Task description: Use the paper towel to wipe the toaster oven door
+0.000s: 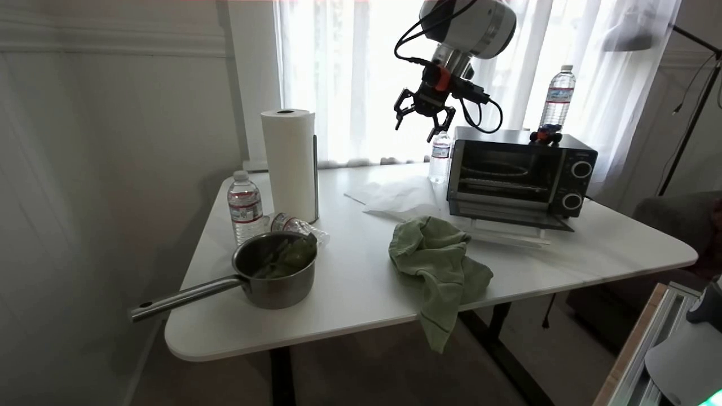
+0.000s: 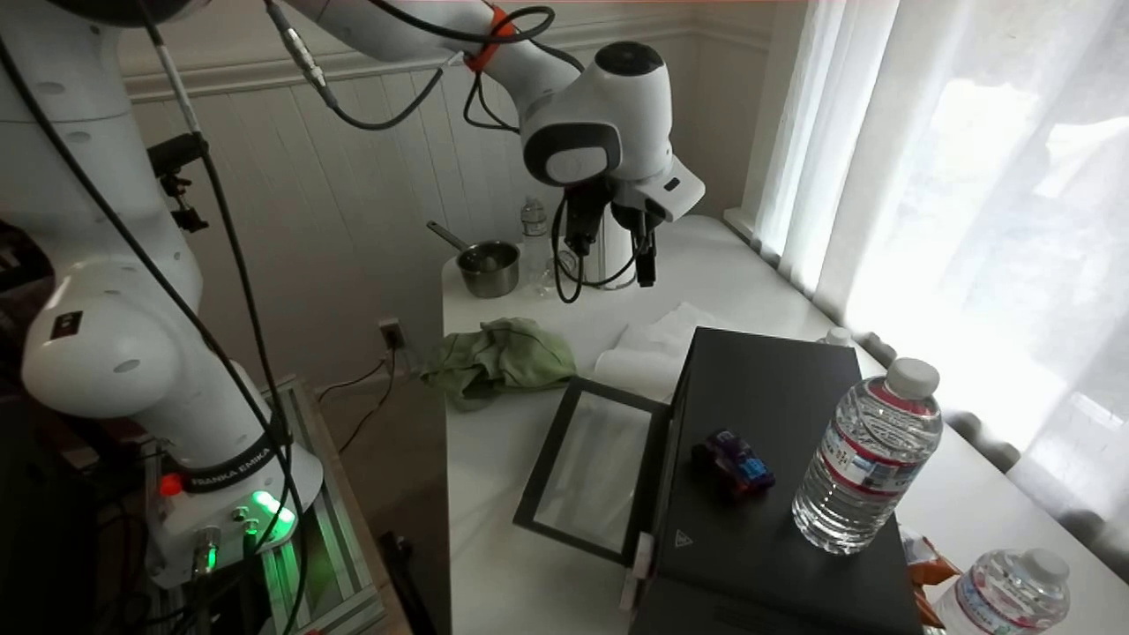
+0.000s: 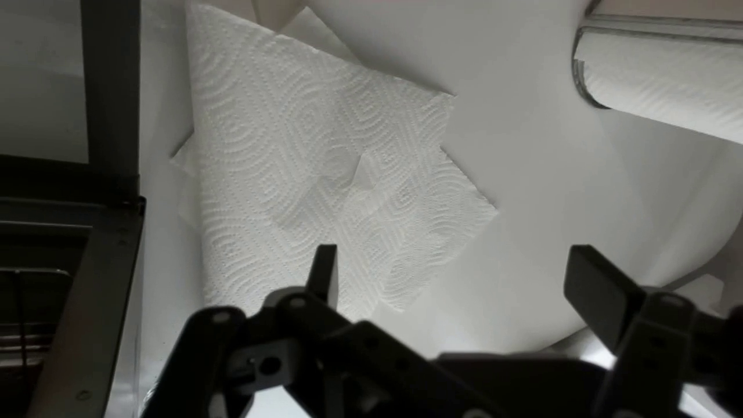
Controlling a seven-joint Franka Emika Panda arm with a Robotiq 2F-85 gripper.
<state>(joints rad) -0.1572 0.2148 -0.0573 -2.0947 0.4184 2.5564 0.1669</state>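
Note:
The paper towel [image 3: 325, 145] lies loosely folded on the white table, its corners spread at several angles. It rests between the roll and the oven, as both exterior views show the paper towel [image 1: 395, 197] beside the oven's side. My gripper [image 1: 414, 132] hangs in the air above and behind it, jaws wide apart. Seen from the wrist, the gripper [image 3: 454, 261] is open with only table and towel far below its fingers. The toaster oven door [image 2: 589, 472] is folded down in front of the oven, glass facing up; its dark frame also edges into the wrist view at left.
On the oven's top [image 2: 750, 379] stand a water bottle [image 2: 869, 459] and a small toy truck [image 2: 734, 460]. A green cloth [image 1: 437, 259] drapes over the table's front edge. The paper towel roll [image 1: 290, 169], a steel pot [image 1: 279, 287] and bottles occupy the far end.

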